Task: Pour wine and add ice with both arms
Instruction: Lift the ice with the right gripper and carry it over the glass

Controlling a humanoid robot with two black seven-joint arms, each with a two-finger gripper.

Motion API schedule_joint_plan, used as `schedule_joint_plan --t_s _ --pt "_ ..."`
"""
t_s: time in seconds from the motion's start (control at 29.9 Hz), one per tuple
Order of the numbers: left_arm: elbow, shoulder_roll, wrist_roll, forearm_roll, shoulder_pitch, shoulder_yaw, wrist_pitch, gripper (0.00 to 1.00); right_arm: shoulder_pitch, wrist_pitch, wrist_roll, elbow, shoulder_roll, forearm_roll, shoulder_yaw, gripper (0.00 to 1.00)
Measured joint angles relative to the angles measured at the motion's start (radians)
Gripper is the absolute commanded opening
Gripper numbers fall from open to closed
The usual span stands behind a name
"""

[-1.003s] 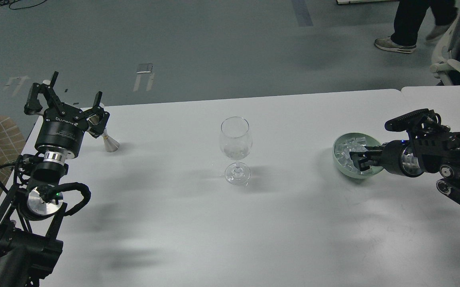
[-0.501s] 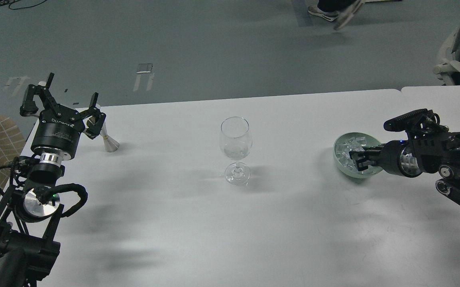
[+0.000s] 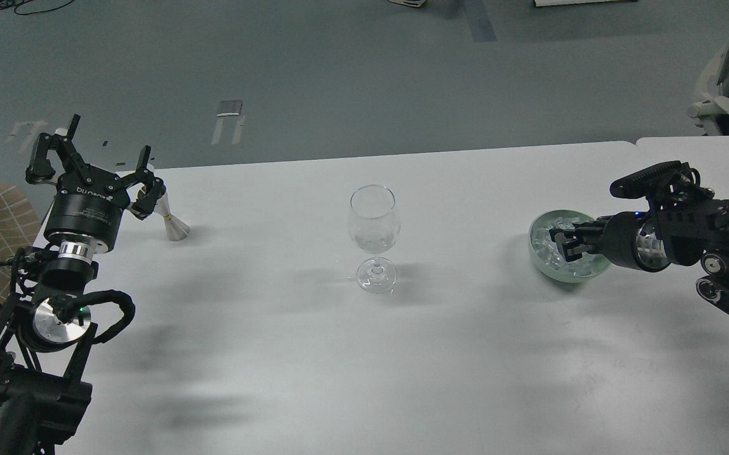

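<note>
A: Starting at the far left, what do we see?

B: Our left gripper (image 3: 93,155) hangs over the table's (image 3: 314,354) left back corner, fingers spread wide, holding nothing; just beside it a small metal cone-shaped cup (image 3: 172,222) leans on the table, its top hidden behind the gripper.

A: And in the middle?

B: A clear wine glass (image 3: 374,237) stands upright, well apart from both arms; we cannot tell whether any wine is in it, and no stream shows.

A: On the right?

B: A pale green bowl (image 3: 544,268) holds the ice (image 3: 554,243), a pile of small clear cubes; our right gripper (image 3: 560,245) reaches in from the right, its tips down among the cubes; whether the fingers have closed on a cube, we cannot tell.

A: What could go wrong?

B: We judge a slick cube could slip from a loose pinch and skid across the table; the gripper pressing on the rim could tip the bowl; a careless sweep could topple the tall glass.
</note>
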Motion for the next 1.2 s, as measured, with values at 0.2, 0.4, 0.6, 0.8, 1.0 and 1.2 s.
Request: schedule_joint_plan --t_s 0.2,0.4,0.6,0.8,1.0,1.2 --pt "-0.002 0.013 0.002 0.000 -0.001 0.000 0.001 0.98 0.000 0.000 -0.002 0.066 -0.036 0.005 0.048 0.07" --pt "-0.003 0.015 0.002 0.000 -0.002 0.000 0.001 0.98 0.006 0.001 -0.004 0.104 -0.031 0.006 0.128 0.06" --pt "-0.003 0.022 0.002 0.000 -0.003 -0.002 0.002 0.98 0.092 0.007 -0.013 0.145 0.053 0.005 0.148 0.07" --pt "-0.003 0.039 0.002 -0.001 -0.003 -0.002 0.002 0.98 0.194 0.009 -0.029 0.155 0.240 0.004 0.143 0.07" --pt "-0.003 0.041 0.001 -0.001 -0.003 -0.002 0.002 0.98 0.237 0.011 -0.051 0.160 0.432 0.002 0.127 0.07" --pt "-0.003 0.045 0.000 -0.001 -0.002 -0.015 0.001 0.98 0.291 0.012 -0.064 0.193 0.458 0.001 0.042 0.07"
